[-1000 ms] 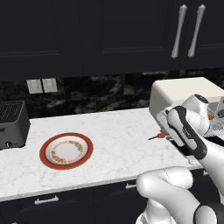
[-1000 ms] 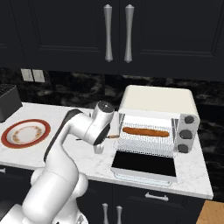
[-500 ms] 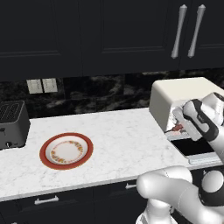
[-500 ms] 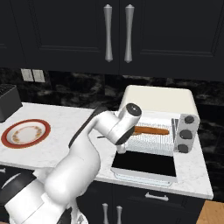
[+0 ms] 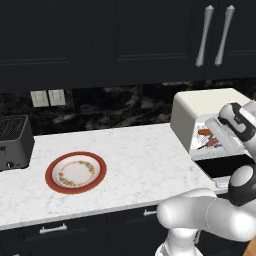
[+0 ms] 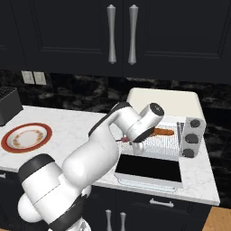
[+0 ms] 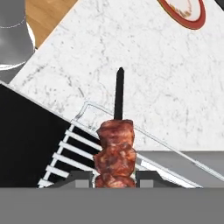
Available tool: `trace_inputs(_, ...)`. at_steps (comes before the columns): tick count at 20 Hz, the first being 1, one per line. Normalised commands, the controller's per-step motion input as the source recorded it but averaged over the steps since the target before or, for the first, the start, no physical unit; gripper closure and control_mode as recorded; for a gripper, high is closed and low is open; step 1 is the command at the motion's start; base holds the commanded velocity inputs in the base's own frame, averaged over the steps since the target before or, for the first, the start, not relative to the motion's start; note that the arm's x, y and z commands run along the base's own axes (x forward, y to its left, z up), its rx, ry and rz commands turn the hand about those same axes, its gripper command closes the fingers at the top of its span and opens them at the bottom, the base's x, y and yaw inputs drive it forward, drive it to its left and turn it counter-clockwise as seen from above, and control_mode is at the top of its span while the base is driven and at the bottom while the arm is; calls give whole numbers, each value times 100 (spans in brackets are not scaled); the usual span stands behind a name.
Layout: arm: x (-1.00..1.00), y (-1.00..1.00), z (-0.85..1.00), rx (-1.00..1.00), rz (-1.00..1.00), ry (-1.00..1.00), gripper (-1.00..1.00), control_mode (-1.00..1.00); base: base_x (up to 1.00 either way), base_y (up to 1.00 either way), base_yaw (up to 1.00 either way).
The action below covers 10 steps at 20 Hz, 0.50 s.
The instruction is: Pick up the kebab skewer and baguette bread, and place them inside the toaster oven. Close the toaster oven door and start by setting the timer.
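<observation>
The tool (image 7: 114,178) is clamped on the kebab skewer's (image 7: 116,148) meat chunks over the toaster oven (image 6: 169,103) rack — light, stiff, greasy-looking, so gripping the meat beats pinching the thin stick.

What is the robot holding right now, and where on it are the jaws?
The kebab skewer, gripped at its meat chunks, stick tip pointing out over the countertop.

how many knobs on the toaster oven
3, stacked in a column on the toaster oven right panel: top, middle, bottom.
</observation>
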Motion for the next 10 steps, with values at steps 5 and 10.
trace_inputs(5, -27, -22, 4, 0, 0, -1, 100, -100, 0, 0, 0)
trace_inputs(10, 0, -17, 4, 0, 0, -1, 100, -100, 0, 0, 0)
